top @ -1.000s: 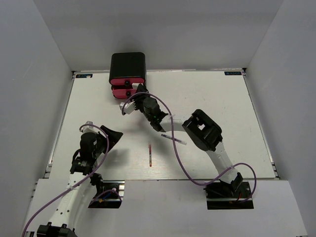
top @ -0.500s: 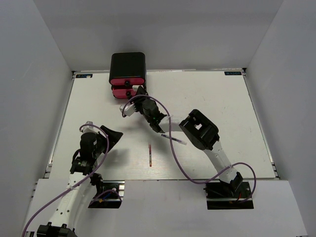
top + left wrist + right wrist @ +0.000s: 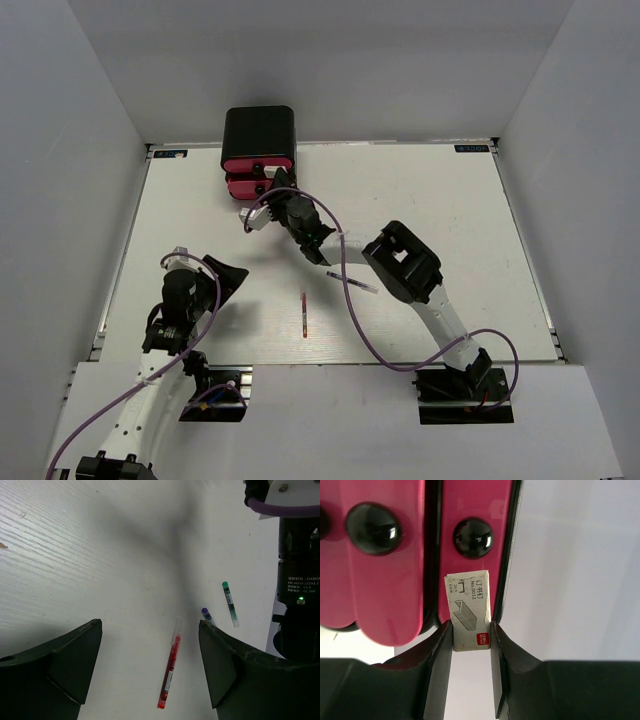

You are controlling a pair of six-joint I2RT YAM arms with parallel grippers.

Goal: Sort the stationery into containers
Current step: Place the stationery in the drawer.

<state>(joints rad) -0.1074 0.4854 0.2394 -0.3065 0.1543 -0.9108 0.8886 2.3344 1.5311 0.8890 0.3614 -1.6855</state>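
Observation:
My right gripper (image 3: 471, 626) is shut on a small white staple box (image 3: 469, 605), held right against the front of a pink drawer (image 3: 475, 580), just below its black knob (image 3: 473, 537). The pink drawers sit in a glossy black box (image 3: 258, 130) at the table's far edge, where my right gripper (image 3: 275, 192) reaches. My left gripper (image 3: 150, 625) is open and empty above the table; a red pen (image 3: 169, 670) lies between its fingers in the left wrist view. The red pen (image 3: 304, 315) lies mid-table.
A green-capped pen (image 3: 230, 602) and a purple-tipped pen (image 3: 206, 614) lie beyond the red pen, under the right arm's forearm; thin pens (image 3: 350, 282) also show under the right arm in the top view. A second drawer knob (image 3: 373, 527) is to the left.
My right gripper has moved a little farther toward the drawers with the staple box in it. The left arm and the pens have not moved.

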